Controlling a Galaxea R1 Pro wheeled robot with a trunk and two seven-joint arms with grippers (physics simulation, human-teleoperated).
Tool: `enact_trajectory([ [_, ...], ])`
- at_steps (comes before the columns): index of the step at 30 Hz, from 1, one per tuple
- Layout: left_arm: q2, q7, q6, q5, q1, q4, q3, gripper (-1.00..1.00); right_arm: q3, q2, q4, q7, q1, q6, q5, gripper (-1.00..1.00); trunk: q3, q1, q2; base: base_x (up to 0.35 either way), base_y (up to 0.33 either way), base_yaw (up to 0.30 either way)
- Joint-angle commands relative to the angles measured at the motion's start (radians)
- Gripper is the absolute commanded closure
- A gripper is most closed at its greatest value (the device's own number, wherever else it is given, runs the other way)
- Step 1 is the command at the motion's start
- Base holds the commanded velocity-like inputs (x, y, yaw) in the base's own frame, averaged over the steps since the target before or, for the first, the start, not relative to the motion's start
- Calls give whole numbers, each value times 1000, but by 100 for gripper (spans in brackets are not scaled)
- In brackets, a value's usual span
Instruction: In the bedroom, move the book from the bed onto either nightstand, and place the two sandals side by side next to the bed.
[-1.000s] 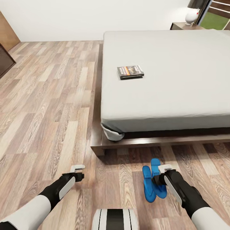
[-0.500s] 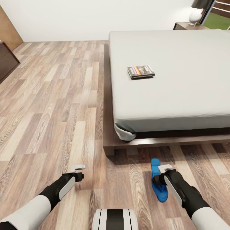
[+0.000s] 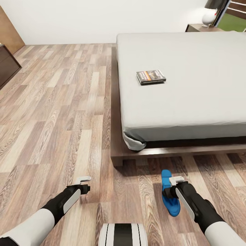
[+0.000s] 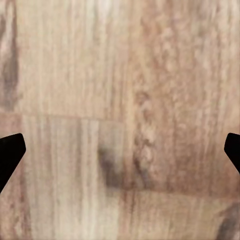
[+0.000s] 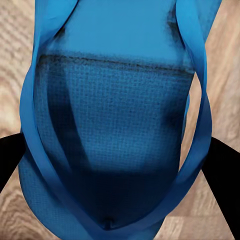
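Floor (image 3: 61,102): light wood plank, covers the head view from 6 to 11 o'clock, white wall behind it at 12. Bed (image 3: 184,89): dark brown platform frame, plain grey mattress, takes the view from center out to 3 o'clock; foot-end rail runs across just past center toward 5, one mattress corner cover rumpled at the near left corner. Dark cabinet (image 3: 6,66) at 9–10 o'clock against the left edge, tan panel above it. Nightstand (image 3: 201,28) at 1 o'clock beyond the bed head, white rounded object on top, window edge with green beside it. Book (image 3: 151,76): flat on the mattress, near the bed's left edge, roughly 1 o'clock from view center, orange band and dark cover facing up, well apart from both arms. 2 blue sandals (image 3: 169,194) at 5 o'clock, one held up in the right gripper and overlapping the other on the floor just short of the bed's foot rail, lying lengthwise toward the bed. Right end effector (image 3: 175,186) is holding the upper sandal; right wrist view has the sandal (image 5: 117,125) between the 2 dark fingers, straps and footbed close up, fingers spread wide on either side of it. Left end effector (image 3: 83,184) at 7 o'clock, over bare floor; left wrist view shows only plank (image 4: 120,120) with finger tips at the far edges, so wide apart, holding nothing.
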State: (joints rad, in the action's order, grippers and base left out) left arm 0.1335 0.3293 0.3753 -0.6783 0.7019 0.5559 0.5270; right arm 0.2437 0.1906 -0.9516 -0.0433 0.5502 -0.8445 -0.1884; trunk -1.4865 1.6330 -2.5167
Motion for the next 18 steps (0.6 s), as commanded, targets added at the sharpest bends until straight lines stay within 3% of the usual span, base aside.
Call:
enact_trajectory([
  [1, 2, 10, 2, -10, 1, 2, 8, -100, 3, 1, -1, -4, 1, -4, -6, 100, -1, 0, 0, 0, 0, 0],
  [10, 2, 10, 2, -10, 1, 2, 8, -100, 3, 1, -4, -4, 1, -1, -5, 100, -1, 0, 0, 0, 136, 0],
  [18, 1, 10, 2, -10, 1, 2, 10, -100, 5, -1, 22, -12, 1, 3, -4, 100, -1, 0, 0, 0, 22, 0],
])
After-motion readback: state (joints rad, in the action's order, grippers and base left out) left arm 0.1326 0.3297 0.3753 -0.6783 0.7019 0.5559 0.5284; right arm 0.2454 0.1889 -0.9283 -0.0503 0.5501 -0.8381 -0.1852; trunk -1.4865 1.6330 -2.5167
